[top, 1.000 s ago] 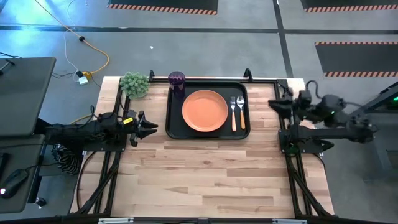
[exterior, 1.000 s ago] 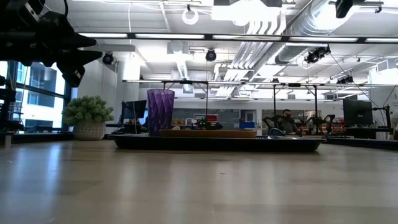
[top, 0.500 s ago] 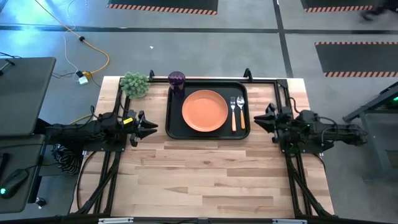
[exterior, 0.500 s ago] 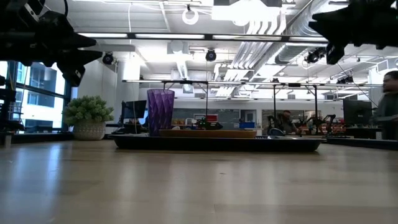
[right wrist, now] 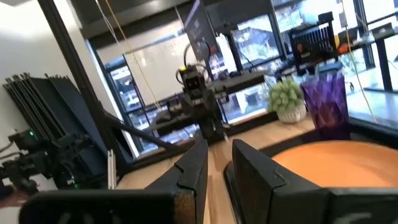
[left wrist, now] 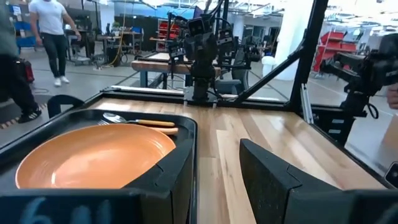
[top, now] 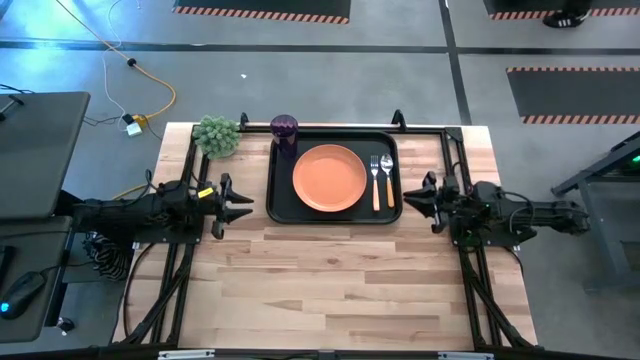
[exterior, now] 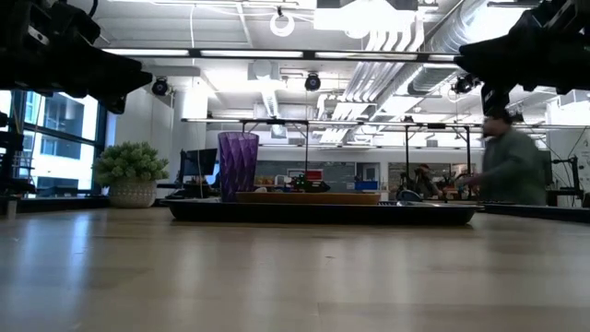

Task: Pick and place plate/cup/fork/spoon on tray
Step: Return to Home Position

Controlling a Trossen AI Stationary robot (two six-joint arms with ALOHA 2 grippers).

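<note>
The black tray (top: 282,200) lies at the table's far middle. On it rest the orange plate (top: 329,179), the fork (top: 376,182) and the spoon (top: 387,180) side by side right of the plate, and the purple cup (top: 284,128) upright at the far left corner. My left gripper (top: 247,204) hovers open and empty just left of the tray. My right gripper (top: 407,198) hovers open and empty just right of the tray. The plate (left wrist: 93,155) and spoon (left wrist: 115,117) show in the left wrist view, the plate (right wrist: 323,162) and cup (right wrist: 326,102) in the right wrist view.
A green plant ball (top: 217,135) stands at the table's far left corner, left of the cup. Bare wood (top: 330,280) spreads from the tray to the near edge. A person (exterior: 507,166) walks in the room behind the table.
My right arm has come down at the table's right side, and its gripper now points at the tray's right rim. The things on the tray have stayed where they were.
</note>
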